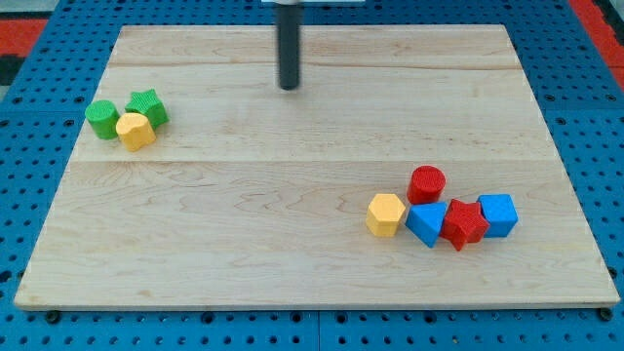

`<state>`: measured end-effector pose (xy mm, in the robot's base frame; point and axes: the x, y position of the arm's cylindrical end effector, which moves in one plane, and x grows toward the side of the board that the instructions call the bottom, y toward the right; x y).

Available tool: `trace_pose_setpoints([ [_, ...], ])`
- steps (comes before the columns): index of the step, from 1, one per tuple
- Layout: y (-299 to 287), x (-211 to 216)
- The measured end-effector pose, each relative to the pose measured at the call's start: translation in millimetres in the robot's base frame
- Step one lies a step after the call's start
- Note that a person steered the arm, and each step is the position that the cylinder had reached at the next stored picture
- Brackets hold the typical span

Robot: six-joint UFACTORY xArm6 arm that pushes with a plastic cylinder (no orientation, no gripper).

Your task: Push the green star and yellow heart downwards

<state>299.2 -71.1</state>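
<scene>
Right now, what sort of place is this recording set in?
Likely a lab tabletop pushing rig: a wooden board on a blue perforated base, small coloured blocks such as the green star, and my tip above them.

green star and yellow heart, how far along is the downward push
Nothing looks done: the green star and yellow heart sit by the board's upper left edge, beside a green block. My tip stands apart, toward the view's top centre. Approach and push both remain.

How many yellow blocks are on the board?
2. One yellow block sits at the view's left, touching the green star and the green round block. The other yellow block sits at the lower right, beside the blue one. None seem hidden.
</scene>
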Motion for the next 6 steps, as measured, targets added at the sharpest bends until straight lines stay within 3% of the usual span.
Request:
trace_pose_setpoints([
  [1,-97.7,-5.8],
  [2,-145.5,12.9],
  [6,-155.4,97.0],
])
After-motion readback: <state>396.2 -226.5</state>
